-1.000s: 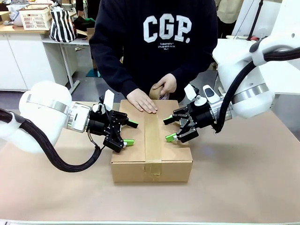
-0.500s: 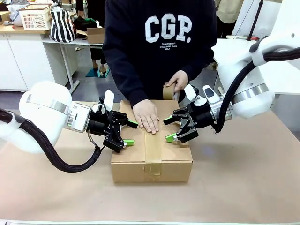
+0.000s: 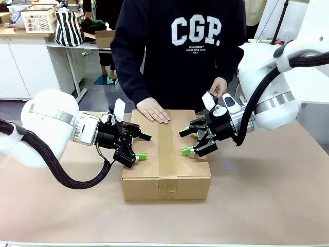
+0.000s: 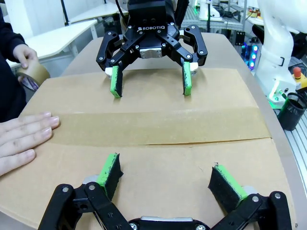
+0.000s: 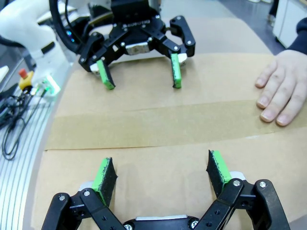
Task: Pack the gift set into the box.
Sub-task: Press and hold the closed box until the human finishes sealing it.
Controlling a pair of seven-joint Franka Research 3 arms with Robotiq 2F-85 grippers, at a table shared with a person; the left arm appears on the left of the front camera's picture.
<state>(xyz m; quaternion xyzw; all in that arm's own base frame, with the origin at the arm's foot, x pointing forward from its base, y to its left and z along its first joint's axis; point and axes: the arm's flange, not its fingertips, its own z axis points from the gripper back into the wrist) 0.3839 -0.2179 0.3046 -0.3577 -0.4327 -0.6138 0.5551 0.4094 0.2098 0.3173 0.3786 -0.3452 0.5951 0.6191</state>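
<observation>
Right now, from the front, the large brown corrugated cardboard box point(image 3: 166, 154) sits mid-table, flaps shut, with a brown tape strip point(image 3: 167, 149) running from its far edge over the near edge. The left gripper point(image 3: 140, 146) rests open on the box's left flap, the right gripper point(image 3: 186, 141) open on the right flap, empty, each just beside the tape. The person's flat hand point(image 3: 152, 111) presses the far edge, left of the seam, so the left gripper is nearer it.

Along the left wrist view, open green pads point(image 4: 110, 170) lie on cardboard; the seam crosses ahead, the right gripper point(image 4: 150, 80) beyond it.

Over in the right wrist view, the mirror: spread pads point(image 5: 104, 175), tape crosswise, left gripper point(image 5: 141, 72) opposite, the hand point(image 5: 280, 91) at the right edge. Sealing looks nearly finished, I'd judge.
</observation>
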